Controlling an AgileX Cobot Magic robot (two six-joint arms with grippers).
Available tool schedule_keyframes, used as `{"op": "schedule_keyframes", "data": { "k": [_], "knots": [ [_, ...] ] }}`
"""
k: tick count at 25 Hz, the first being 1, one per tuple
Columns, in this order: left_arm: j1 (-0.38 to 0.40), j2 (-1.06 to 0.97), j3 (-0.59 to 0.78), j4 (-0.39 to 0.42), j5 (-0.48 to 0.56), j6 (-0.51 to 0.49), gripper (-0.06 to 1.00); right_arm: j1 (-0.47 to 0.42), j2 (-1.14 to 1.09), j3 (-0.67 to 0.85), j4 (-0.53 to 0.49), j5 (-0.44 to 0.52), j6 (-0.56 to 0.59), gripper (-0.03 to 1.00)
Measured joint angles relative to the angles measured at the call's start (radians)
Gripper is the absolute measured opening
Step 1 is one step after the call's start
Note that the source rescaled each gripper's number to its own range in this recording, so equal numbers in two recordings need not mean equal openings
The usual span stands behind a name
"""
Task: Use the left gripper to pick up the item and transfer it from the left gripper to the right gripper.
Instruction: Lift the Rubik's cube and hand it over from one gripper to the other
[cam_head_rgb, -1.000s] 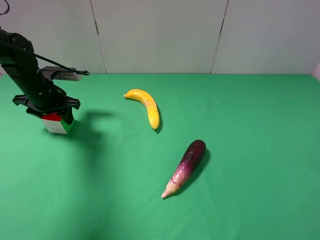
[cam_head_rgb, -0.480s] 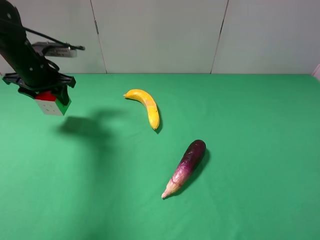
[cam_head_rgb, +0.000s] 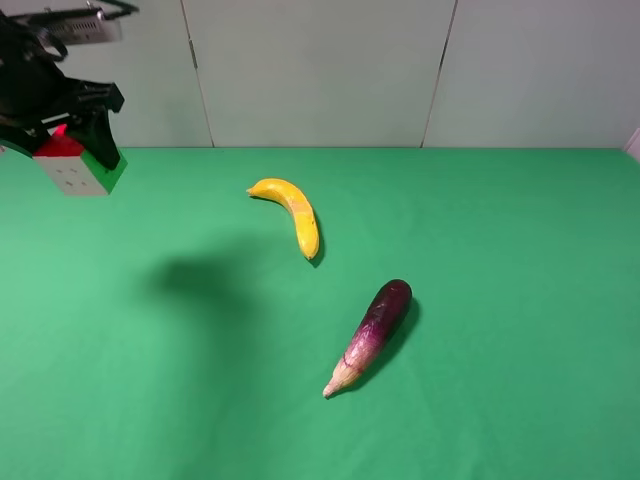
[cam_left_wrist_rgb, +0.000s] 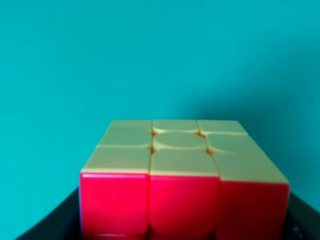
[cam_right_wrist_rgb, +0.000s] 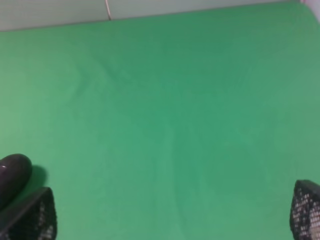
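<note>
The puzzle cube (cam_head_rgb: 76, 165) shows red, white and green faces and hangs in the air at the far left, well above the green table. My left gripper (cam_head_rgb: 72, 145) is shut on the cube, which fills the left wrist view (cam_left_wrist_rgb: 182, 180) with red and yellow faces. My right gripper (cam_right_wrist_rgb: 172, 212) is open and empty; its two fingertips (cam_right_wrist_rgb: 35, 215) show at the picture's lower corners over bare green cloth. The right arm is out of the exterior view.
A yellow banana (cam_head_rgb: 296, 213) lies near the table's middle. A purple aubergine (cam_head_rgb: 372, 332) lies nearer the front, and its dark end shows in the right wrist view (cam_right_wrist_rgb: 12, 175). A grey panelled wall (cam_head_rgb: 320, 70) stands behind the table.
My left gripper has risen from the table with the cube in it and moved back and left. Its shadow on the cloth has slid right. The banana and aubergine have not moved.
</note>
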Motion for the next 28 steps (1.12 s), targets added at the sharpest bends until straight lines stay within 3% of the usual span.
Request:
{"op": "schedule_keyframes", "data": {
  "k": [4,10,21,28],
  "knots": [
    [0.0,-0.038,0.0,-0.128,0.032,0.03,0.0,0.0,0.0,0.0,-0.005,0.0,0.0,1.0],
    [-0.03,-0.042,0.0,-0.346,0.044,0.15,0.0,0.0,0.0,0.0,-0.006,0.0,0.0,1.0],
    [-0.244,-0.042,0.0,-0.438,-0.061,0.193,0.0,0.0,0.0,0.0,-0.01,-0.001,0.066,1.0],
    [-0.299,-0.041,0.0,-0.602,-0.061,0.244,0.0,0.0,0.0,-0.001,0.018,-0.005,0.177,1.0]
  ]
}}
